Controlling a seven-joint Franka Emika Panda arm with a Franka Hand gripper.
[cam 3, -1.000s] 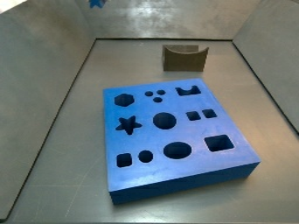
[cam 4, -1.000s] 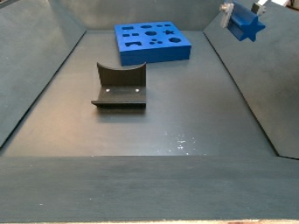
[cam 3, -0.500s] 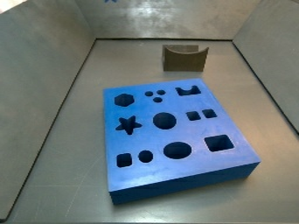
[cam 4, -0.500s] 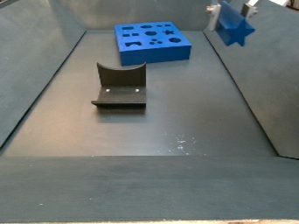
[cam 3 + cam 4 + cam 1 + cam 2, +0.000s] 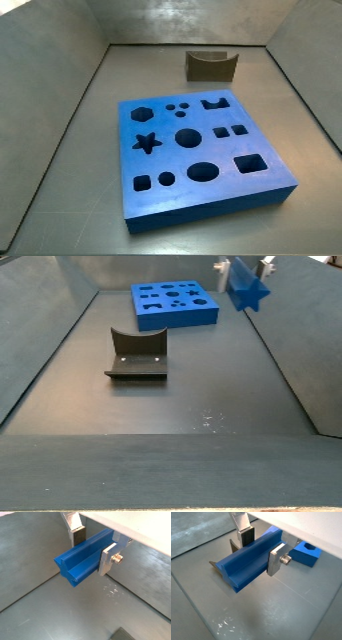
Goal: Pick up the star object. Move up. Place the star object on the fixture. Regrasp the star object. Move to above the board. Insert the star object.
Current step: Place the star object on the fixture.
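Aloft, star object held clear of the worktop

Left to right in a side view: the dark fixture (image 5: 136,355) stands on the grey worktop (image 5: 174,406), the blue board (image 5: 174,304) lies behind it, and the end effector (image 5: 246,270) hangs high at the right. Both wrist views show its silver fingers (image 5: 107,558) clamped on the blue star object (image 5: 83,557), off the floor. The board's star-shaped hole (image 5: 146,142) shows in a side view.
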